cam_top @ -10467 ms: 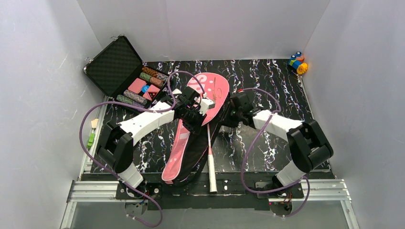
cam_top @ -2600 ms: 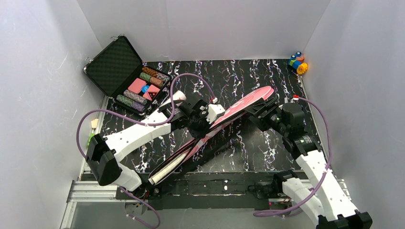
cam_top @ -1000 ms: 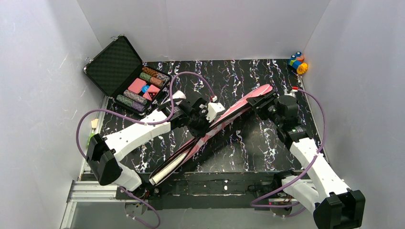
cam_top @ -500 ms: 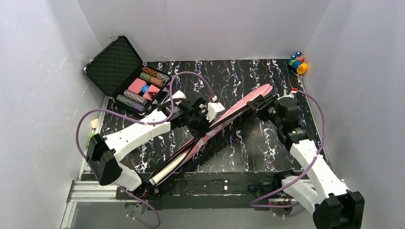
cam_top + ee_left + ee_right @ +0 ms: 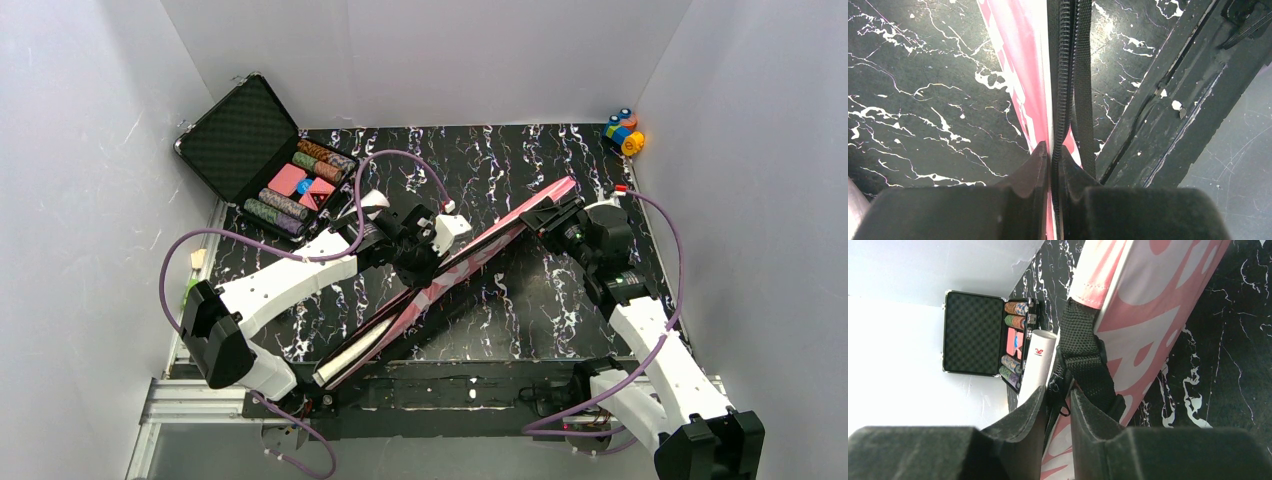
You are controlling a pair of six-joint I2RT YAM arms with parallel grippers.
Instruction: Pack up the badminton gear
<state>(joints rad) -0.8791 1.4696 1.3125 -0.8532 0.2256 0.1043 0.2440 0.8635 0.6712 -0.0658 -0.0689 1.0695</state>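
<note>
The pink bag (image 5: pixel 470 257) stands on its edge, running diagonally from near left to far right. My left gripper (image 5: pixel 424 262) is shut on its black zipper edge (image 5: pixel 1064 75) about midway along; the pink side (image 5: pixel 1018 60) shows in the left wrist view. My right gripper (image 5: pixel 556 214) is partly open around the black strap (image 5: pixel 1083 355) and zipper at the bag's head end (image 5: pixel 1158 305). A white strip (image 5: pixel 350 352) shows inside the bag's near end. The white tube (image 5: pixel 1038 362) lies beside the case. The rackets' frames and the shuttlecock are hidden.
The open black case (image 5: pixel 250 140) with poker chips sits at the back left and also shows in the right wrist view (image 5: pixel 975 335). Small colourful toys (image 5: pixel 625 130) sit in the back right corner. White walls close in on three sides. The metal rail (image 5: pixel 450 395) lies along the near edge.
The bag, flat and open ten seconds ago, now stands on edge between both grippers. In the last second its head end shifted slightly right with my right gripper; the left gripper held still.
</note>
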